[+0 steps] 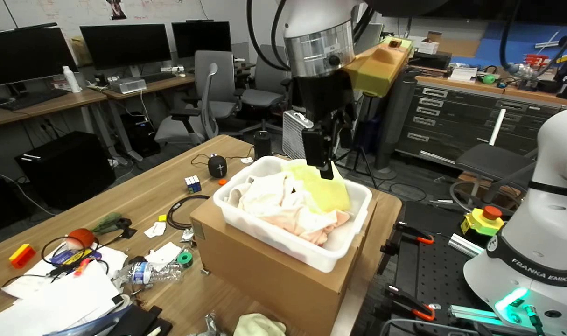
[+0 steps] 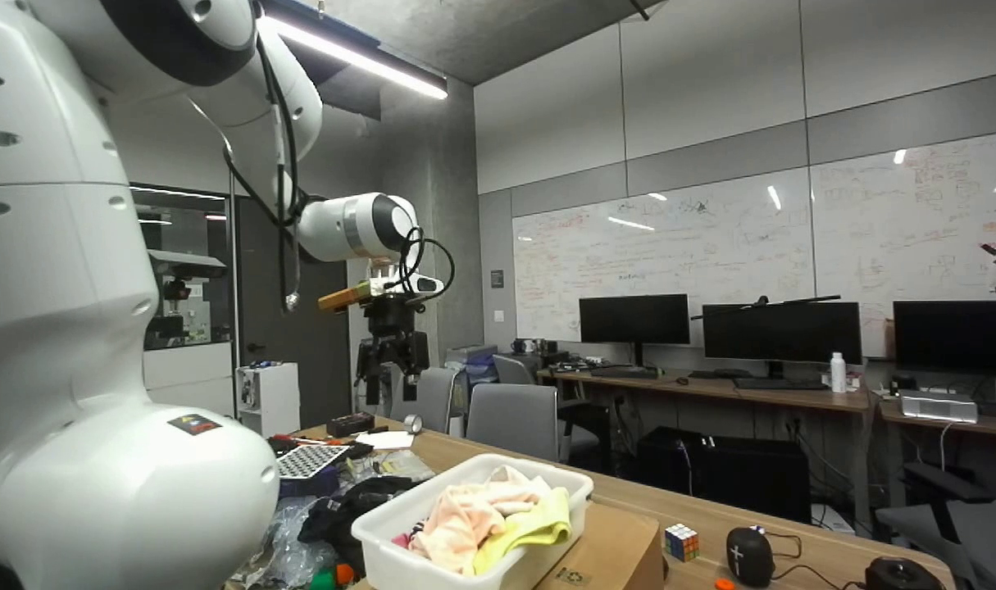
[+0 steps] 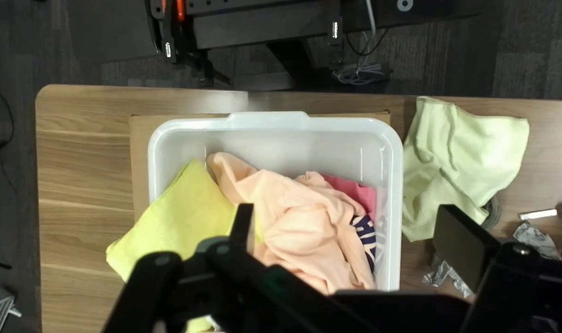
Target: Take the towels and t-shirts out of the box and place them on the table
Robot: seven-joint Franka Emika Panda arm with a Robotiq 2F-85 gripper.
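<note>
In the wrist view, a strip of bench [image 3: 82,208] lies between its left edge and 1 carton [image 3: 139,185] bearing 1 white tub [image 3: 271,121]. In this are 1 yellow cloth [image 3: 188,217] overlapping the left rim, 1 peach cloth [image 3: 304,222] and pink fabric [image 3: 358,192], the tool [image 3: 348,226] above with jaws wide, clear of them; 1 pale-green cloth [image 3: 475,152] lies right, on the bench.

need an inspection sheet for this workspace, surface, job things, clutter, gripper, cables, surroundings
surface: wooden table, a cardboard box standing on it
job's things: white tub on the cardboard box, holding peach cloth, pink cloth and navy-and-white cloth; yellow cloth reaches over the rim; pale green cloth lies on the table
clutter: papers, plastic bottle, puzzle cube and speaker on the table
gripper: open, raised higher than the tub, holding nothing
cables: black cable looped on the table near the cardboard box
surroundings: monitors, office chairs, whiteboard
</note>
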